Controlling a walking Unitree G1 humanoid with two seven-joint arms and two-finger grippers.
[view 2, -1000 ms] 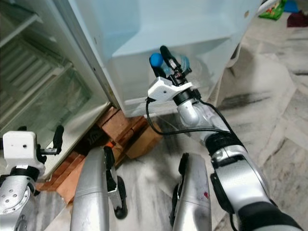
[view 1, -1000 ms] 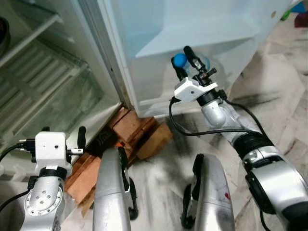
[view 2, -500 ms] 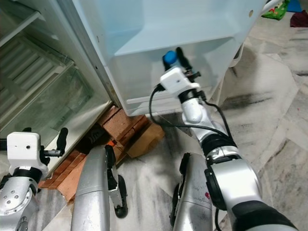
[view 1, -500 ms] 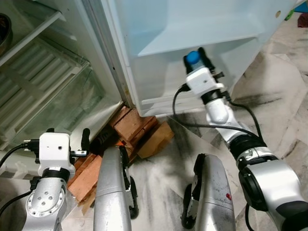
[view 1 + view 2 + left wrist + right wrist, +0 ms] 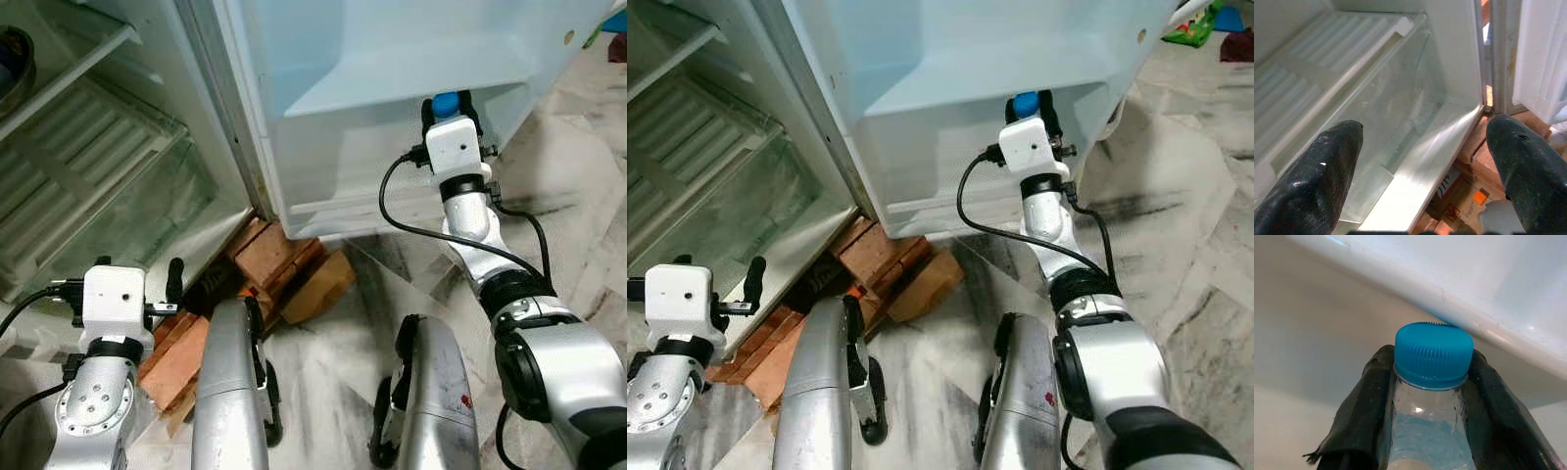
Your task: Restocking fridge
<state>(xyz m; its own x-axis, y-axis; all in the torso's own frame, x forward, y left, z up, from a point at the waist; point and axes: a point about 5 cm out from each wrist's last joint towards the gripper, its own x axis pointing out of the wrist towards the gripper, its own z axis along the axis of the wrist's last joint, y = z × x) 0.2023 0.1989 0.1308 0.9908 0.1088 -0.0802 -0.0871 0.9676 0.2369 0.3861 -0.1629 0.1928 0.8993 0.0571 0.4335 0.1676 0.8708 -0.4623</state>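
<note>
One bottle (image 5: 1430,396) has moved toward the door shelf (image 5: 411,73).

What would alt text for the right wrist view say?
A clear water bottle with a blue cap is gripped at the neck between the right gripper's two black fingers, close under a pale fridge door shelf.

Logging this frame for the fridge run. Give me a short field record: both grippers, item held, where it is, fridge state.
right gripper: shut on the bottle, raised at the fridge door
bottle: clear, blue cap, held by the neck
position: cap just under the door shelf
left gripper: open, idle, low before the fridge interior
fridge door: open
under fridge: bricks
</note>
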